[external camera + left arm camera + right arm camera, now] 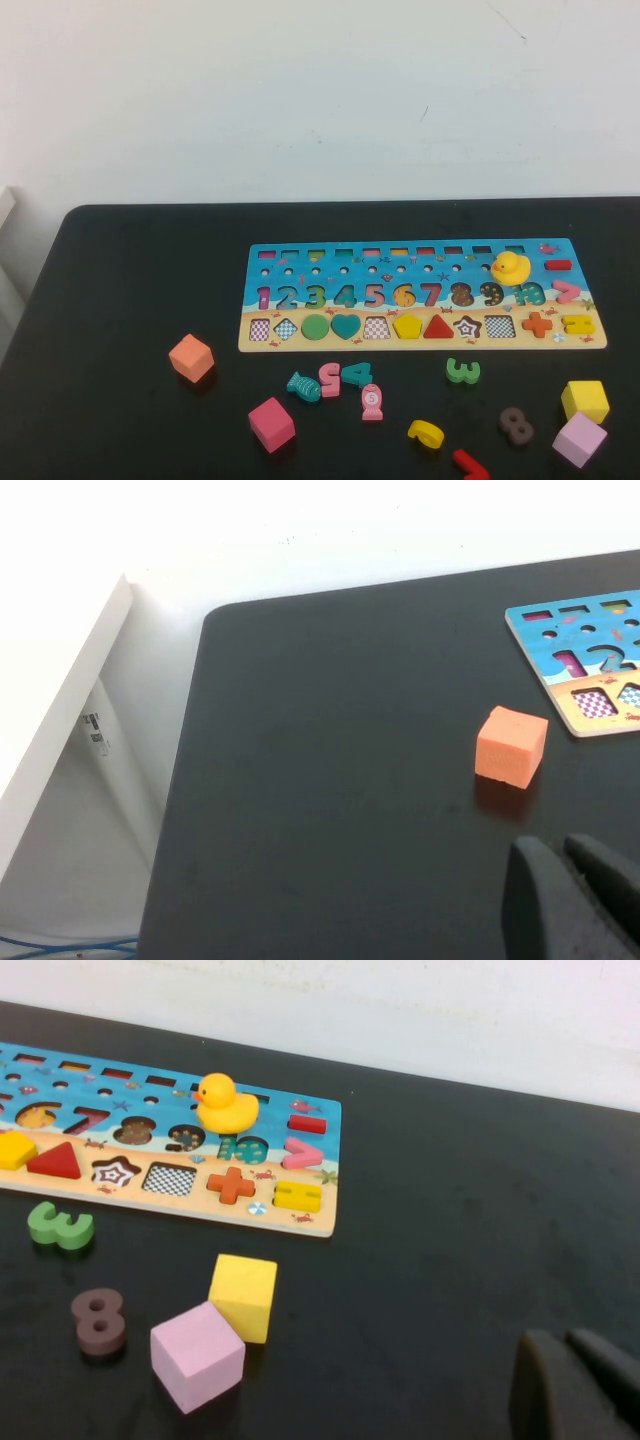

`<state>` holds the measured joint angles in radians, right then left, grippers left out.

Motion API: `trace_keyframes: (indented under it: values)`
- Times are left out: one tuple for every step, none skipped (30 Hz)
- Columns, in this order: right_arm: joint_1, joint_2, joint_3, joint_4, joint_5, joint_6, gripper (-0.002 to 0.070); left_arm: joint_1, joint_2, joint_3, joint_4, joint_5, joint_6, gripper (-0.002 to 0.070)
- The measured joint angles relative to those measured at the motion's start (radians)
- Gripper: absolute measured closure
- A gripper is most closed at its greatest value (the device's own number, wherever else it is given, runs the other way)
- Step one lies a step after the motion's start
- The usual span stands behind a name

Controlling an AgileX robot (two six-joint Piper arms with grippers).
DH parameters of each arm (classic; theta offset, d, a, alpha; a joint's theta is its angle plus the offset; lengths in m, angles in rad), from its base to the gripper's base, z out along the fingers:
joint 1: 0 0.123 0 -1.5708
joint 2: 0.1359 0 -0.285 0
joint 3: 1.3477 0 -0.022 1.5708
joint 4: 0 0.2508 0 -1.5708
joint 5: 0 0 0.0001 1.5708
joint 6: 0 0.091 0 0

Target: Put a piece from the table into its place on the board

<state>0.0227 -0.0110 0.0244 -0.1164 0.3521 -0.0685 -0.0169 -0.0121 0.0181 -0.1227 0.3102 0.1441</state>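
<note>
The yellow pentagon piece (pixel 407 326) lies flat in its slot in the shape row of the board (pixel 420 262), between a checkered empty slot and the red triangle; it also shows at the edge of the right wrist view (pixel 12 1150). The board lies on the black table (pixel 120 300). My left gripper (pixel 565 855) is shut and empty, above bare table near the orange cube (pixel 511 745). My right gripper (pixel 567 1345) is shut and empty, above bare table to the right of the board (pixel 300 1222). Neither gripper shows in the high view.
A yellow duck (pixel 510 267) stands on the board. Loose on the table in front of it: an orange cube (pixel 191 357), pink cube (pixel 271 423), yellow cube (pixel 585 400), lilac cube (pixel 579 439), several number pieces and a teal fish (pixel 303 386).
</note>
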Motion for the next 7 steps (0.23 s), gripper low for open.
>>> trace_keyframes:
  values:
    - [0.0,0.0,0.0,0.0,0.0,0.0,0.0657,0.0,0.0,0.0,-0.002,0.001,0.002,0.0675]
    - [0.0,0.0,0.0,0.0,0.0,0.0,0.0657,0.0,0.0,0.0,-0.002,0.001,0.002,0.0675]
    - [0.0,0.0,0.0,0.0,0.0,0.0,0.0657,0.0,0.0,0.0,-0.002,0.001,0.002,0.0675]
    - [0.0,0.0,0.0,0.0,0.0,0.0,0.0657,0.0,0.0,0.0,-0.002,0.001,0.002,0.0675]
    - [0.0,0.0,0.0,0.0,0.0,0.0,0.0657,0.0,0.0,0.0,-0.002,0.001,0.004,0.0675]
    - [0.0,0.0,0.0,0.0,0.0,0.0,0.0657,0.0,0.0,0.0,-0.002,0.001,0.004,0.0675]
    - [0.0,0.0,0.0,0.0,0.0,0.0,0.0657,0.0,0.0,0.0,-0.002,0.003,0.004,0.0675]
